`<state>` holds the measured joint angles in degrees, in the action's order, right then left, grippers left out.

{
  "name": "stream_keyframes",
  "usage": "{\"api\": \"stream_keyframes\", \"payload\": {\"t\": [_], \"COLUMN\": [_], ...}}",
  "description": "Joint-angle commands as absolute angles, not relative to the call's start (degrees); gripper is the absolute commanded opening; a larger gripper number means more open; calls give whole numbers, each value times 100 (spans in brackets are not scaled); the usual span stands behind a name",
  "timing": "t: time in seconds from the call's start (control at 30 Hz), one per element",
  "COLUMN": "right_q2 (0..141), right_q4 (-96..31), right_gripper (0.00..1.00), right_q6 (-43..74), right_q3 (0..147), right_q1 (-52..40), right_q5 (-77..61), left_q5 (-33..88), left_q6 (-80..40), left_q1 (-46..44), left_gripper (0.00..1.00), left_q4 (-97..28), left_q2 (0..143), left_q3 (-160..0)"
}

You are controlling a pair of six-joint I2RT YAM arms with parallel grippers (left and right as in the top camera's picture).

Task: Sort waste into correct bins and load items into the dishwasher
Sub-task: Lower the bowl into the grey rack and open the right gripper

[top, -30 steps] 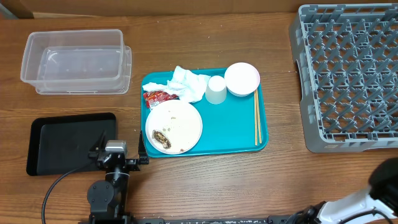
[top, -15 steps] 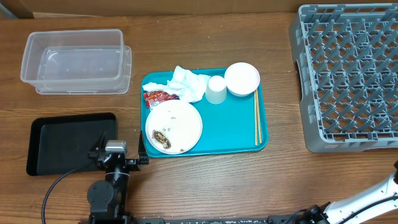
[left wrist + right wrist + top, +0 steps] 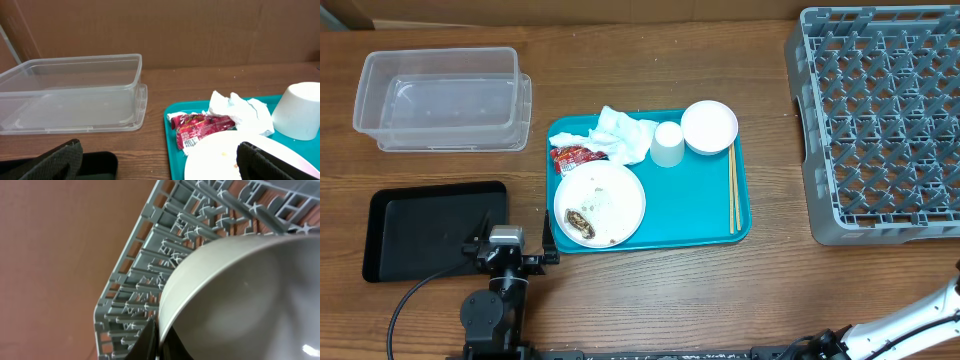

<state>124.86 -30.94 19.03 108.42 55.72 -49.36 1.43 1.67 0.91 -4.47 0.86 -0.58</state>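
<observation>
While right hand [image 3: 156, 342] clamps one bowl [image 3: 235, 300], left hand [image 3: 160, 162] spread, one plate [image 3: 610, 195], two chopsticks [image 3: 733, 190]

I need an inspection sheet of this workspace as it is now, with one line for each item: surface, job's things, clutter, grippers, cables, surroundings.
Surface: wooden table, carrying a teal tray.
Job's things: plate with brown scrap, napkin, red wrapper, upturned cup, bowl and chopsticks, all on the teal tray. Nothing seen in the clear tub, black tray or grey rack.
Clutter: nothing seen.
Grippers: left gripper open and empty, well above the table between black tray and teal tray. Right gripper shut on the rim of a second white bowl, with the rack behind it.
Cables: one black cable loops over the table behind the left gripper.
Surroundings: cardboard wall behind the table.
</observation>
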Motion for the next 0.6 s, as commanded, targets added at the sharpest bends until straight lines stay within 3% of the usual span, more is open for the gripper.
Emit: {"api": "stream_keyframes", "payload": {"t": [0.0,0.23,0.57], "right_q2": [12381,12381,12567], "right_q4": [-2746,-2117,-2016], "right_gripper": [4,4,4], "right_q6": [1822,1826,1715], "right_q3": [10676,10639,10632], "right_q1": [5806,5892,5791], "right_q5": [-5937,-6790,-6523], "left_q5": [108,108,108], "left_q6": [128,128,128], "left_q1": [148,148,148], "left_gripper": [100,100,100], "left_q4": [-445,-445,-445], "left_q2": [27,27,27], "left_q3": [-27,-27,-27]}}
